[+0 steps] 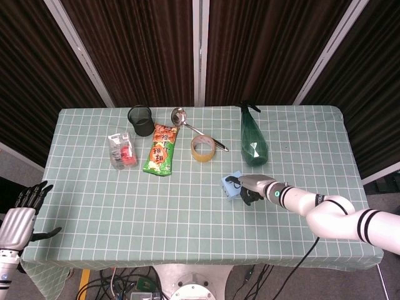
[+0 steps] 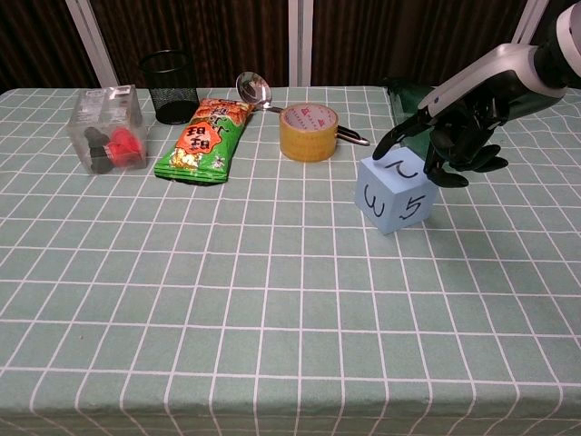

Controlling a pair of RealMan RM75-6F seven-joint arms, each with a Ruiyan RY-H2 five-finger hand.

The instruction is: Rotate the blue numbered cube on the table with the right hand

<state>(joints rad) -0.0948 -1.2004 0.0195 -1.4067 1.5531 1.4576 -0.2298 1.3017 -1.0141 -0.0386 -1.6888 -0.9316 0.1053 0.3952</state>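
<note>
Your right robot hand (image 2: 454,136) rested dark fingers on top of matte blue numbered cube (image 2: 395,193), fingers curled over its upper face. Cube sat mid-right on checked green tabletop (image 2: 227,300), faces reading 3 and 5. Open cloth lay toward front edge. Left robot hand (image 1: 22,215) hung off table's left corner, fingers spread, holding nothing.

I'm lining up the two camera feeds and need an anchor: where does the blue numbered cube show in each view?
Head view: the blue numbered cube lies right of centre, below the green bottle, partly covered by the right robot hand.
Chest view: the cube sits right of centre, faces 3 and 5 showing, the right robot hand resting on its top.
Shared landmark: the tape roll, up and left of the cube.
</note>
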